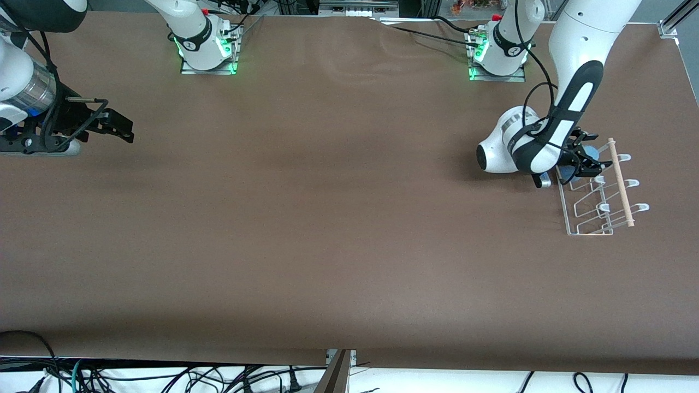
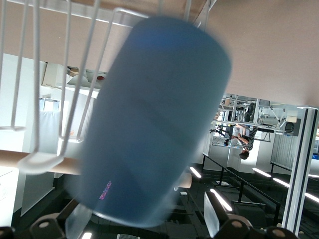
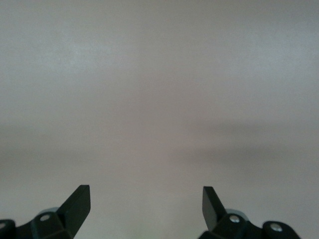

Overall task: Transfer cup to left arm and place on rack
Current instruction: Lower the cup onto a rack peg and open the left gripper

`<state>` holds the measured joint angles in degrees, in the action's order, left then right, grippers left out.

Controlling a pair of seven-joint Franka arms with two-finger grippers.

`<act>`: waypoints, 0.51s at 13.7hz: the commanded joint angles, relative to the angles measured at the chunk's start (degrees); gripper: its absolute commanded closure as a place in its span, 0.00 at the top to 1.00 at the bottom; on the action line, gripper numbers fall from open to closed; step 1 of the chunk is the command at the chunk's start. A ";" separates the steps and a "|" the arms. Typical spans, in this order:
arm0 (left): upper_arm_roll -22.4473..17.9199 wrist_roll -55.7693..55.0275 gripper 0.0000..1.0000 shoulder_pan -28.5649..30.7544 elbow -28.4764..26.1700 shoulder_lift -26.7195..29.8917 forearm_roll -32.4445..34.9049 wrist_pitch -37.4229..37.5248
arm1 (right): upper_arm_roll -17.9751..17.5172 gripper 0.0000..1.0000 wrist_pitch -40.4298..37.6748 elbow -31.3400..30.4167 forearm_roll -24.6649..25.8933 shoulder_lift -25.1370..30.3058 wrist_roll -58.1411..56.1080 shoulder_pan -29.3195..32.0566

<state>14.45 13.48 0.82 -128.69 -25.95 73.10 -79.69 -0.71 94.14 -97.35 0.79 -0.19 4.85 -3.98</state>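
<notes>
Light-blue cup [image 2: 154,124] among the wires of the rack [image 1: 598,191], left gripper [image 1: 583,161] there, fingers spread, cup between them, right gripper [image 1: 117,126] waiting wide open, holding nothing, over the right arm's end of the table [image 1: 327,218].

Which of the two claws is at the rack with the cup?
The left claw, at the rack with the blue cup between its fingers; the right claw waits open, empty.

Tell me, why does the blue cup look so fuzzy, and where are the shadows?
In the left wrist view the cup fills the picture and is blurred, its edges smeared; the rack wires beside it look sharper. In the front view a soft shadow lies on the table beside the left gripper. The right wrist view is hazy grey.
</notes>
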 commanded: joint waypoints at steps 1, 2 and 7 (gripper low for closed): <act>0.49 -0.38 1.00 0.68 -0.25 1.08 1.61 -0.29 | 0.35 0.99 -0.98 1.28 0.53 -0.43 -0.02 -0.41; 0.58 -0.38 1.00 0.68 -0.16 1.34 1.52 -0.29 | 0.35 0.99 -0.98 1.28 0.53 -0.43 -0.11 -0.41; 0.75 -0.12 1.00 0.85 5.09 6.08 -7.05 -0.81 | 0.35 0.99 -0.89 1.37 0.53 -0.43 -0.20 -0.15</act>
<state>14.49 12.68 0.84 -126.29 -23.47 71.23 -79.70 -0.55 94.14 -97.32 0.79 -0.27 4.85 -3.97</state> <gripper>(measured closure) 0.000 0.004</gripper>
